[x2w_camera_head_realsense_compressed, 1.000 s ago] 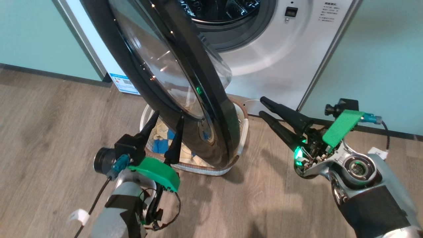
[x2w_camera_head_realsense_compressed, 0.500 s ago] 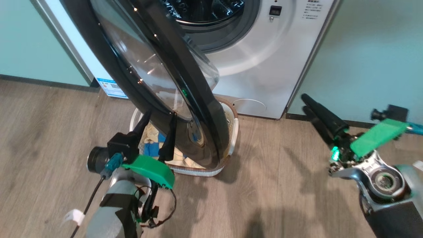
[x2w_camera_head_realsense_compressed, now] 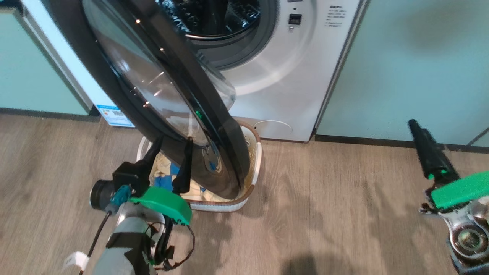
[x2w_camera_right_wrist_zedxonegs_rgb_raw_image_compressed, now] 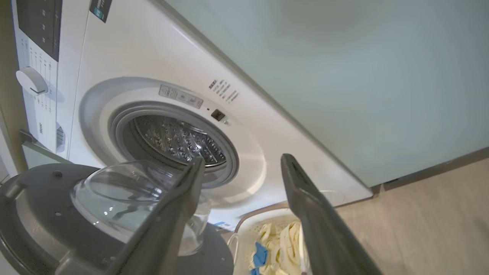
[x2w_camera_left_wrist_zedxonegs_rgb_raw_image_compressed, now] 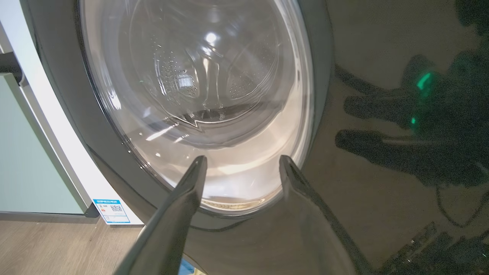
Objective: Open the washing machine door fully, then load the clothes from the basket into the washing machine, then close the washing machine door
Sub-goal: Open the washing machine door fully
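The washing machine [x2w_camera_head_realsense_compressed: 290, 76] stands with its steel drum [x2w_camera_head_realsense_compressed: 214, 15] exposed. The washing machine door [x2w_camera_head_realsense_compressed: 153, 84], black with a bulging glass window, hangs partly open, its lower edge over the basket [x2w_camera_head_realsense_compressed: 256, 152]. Pale yellow and blue clothes [x2w_camera_head_realsense_compressed: 164, 172] lie in the basket. My left gripper [x2w_camera_head_realsense_compressed: 174, 139] is open, its fingers close against the door's outer face near the lower rim; I cannot tell whether they touch. The left wrist view has that gripper [x2w_camera_left_wrist_zedxonegs_rgb_raw_image_compressed: 242, 158] pointing at the door glass [x2w_camera_left_wrist_zedxonegs_rgb_raw_image_compressed: 198, 76]. My right gripper [x2w_camera_head_realsense_compressed: 420, 141] is open at the far right, away from the door; it [x2w_camera_right_wrist_zedxonegs_rgb_raw_image_compressed: 242, 158] faces the drum [x2w_camera_right_wrist_zedxonegs_rgb_raw_image_compressed: 175, 141], with the clothes [x2w_camera_right_wrist_zedxonegs_rgb_raw_image_compressed: 279, 236] below.
Pale green cabinets flank the machine on the right [x2w_camera_head_realsense_compressed: 401, 57] and on the left [x2w_camera_head_realsense_compressed: 30, 68]. A blue sticker [x2w_camera_head_realsense_compressed: 114, 114] sits low on the machine's front. Wooden floor [x2w_camera_head_realsense_compressed: 324, 210] lies bare between the basket and my right arm.
My right gripper has drawn back to the right, away from the door's edge. The head camera has shifted, sliding the scene left. The left gripper keeps its place by the door.
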